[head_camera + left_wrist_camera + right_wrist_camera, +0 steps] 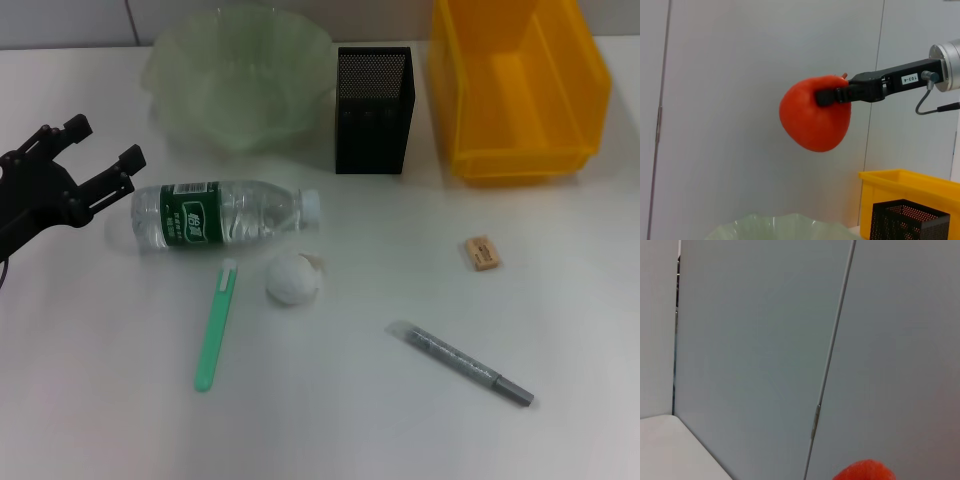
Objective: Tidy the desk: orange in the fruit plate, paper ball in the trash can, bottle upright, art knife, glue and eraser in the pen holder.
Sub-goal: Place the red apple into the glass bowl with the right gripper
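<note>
Left wrist view: the orange (pixel 814 114) hangs in mid-air at the centre of the frame, clamped by the right gripper (pixel 832 95), whose black fingers reach in from the right edge. Below it, at the bottom of the frame, shows the pale green rim of the fruit plate (pixel 782 226), with the black mesh pen holder (pixel 907 220) and the yellow bin (pixel 912 187) at lower right. In the right wrist view only a sliver of the orange (pixel 866 471) peeks in at the bottom edge against grey wall panels.

In the head view the orange and the right gripper are out of the frame. The fruit plate (pixel 240 75) sits at upper centre-left, the pen holder (pixel 373 110) just to its right, and the yellow bin (pixel 518 90) at upper right. The bottle (pixel 215 213) lies on its side at centre-left, cap toward the right. The left gripper (pixel 100 150) hovers at the left edge, its fingers spread apart, near the bottle's base. Below the bottle lie the green art knife (pixel 215 325) and the paper ball (pixel 293 278). The grey glue stick lies at lower right, and the eraser (pixel 482 252) rests at right on the white table (pixel 90 420).
</note>
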### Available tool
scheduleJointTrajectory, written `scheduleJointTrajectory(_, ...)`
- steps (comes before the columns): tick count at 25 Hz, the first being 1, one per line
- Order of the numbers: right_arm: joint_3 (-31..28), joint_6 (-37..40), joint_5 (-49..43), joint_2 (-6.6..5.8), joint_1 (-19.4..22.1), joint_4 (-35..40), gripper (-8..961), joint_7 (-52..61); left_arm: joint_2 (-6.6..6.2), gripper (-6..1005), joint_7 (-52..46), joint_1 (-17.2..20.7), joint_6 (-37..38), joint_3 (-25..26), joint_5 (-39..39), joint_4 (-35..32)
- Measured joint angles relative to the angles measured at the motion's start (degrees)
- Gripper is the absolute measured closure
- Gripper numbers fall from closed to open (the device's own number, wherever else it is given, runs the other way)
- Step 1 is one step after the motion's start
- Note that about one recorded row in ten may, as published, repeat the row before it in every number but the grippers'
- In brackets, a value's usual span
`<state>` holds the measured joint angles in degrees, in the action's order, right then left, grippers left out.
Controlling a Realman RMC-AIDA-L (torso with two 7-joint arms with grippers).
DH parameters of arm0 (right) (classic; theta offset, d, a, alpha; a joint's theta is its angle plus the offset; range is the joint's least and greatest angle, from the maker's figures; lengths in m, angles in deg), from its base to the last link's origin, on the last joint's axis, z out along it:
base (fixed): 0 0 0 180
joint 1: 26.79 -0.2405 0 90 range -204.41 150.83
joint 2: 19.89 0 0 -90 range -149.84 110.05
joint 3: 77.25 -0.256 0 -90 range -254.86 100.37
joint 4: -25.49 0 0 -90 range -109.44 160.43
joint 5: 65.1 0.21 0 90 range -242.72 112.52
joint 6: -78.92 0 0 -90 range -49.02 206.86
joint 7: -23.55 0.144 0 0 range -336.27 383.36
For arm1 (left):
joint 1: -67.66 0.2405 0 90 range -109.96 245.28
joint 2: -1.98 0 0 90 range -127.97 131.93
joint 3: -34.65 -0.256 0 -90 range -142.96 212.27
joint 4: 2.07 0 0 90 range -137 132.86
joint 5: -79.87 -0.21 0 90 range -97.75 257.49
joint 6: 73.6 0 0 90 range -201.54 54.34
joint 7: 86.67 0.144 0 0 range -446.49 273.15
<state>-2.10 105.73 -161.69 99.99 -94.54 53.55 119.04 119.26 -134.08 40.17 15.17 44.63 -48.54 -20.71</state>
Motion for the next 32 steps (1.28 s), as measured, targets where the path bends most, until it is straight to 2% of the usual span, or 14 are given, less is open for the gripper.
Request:
scheduleJointTrajectory(13,0.0,0.0,0.1,0.00,0.0,0.0,902,0.0,-0.02,156,0.0,0.1,-0.2,0.0,0.0,0.0)
scheduleJointTrajectory(24,0.0,0.4,0.1,0.00,0.2,-0.1,745,-0.1,0.17,156,0.0,-0.1,-0.3,-0.1,0.0,0.0)
scheduleJointTrajectory(26,0.0,0.5,0.1,0.00,0.3,-0.1,531,-0.1,0.21,156,0.0,-0.1,-0.3,-0.1,0.0,0.0)
scheduleJointTrajectory(31,0.0,0.3,0.1,-0.01,0.4,-0.3,339,-0.1,0.23,156,0.0,-0.1,-0.3,-0.1,0.0,0.0)
scheduleJointTrajectory(32,0.0,0.3,0.1,-0.01,0.4,-0.3,337,-0.1,0.23,156,0.0,-0.1,-0.3,-0.1,0.0,0.0)
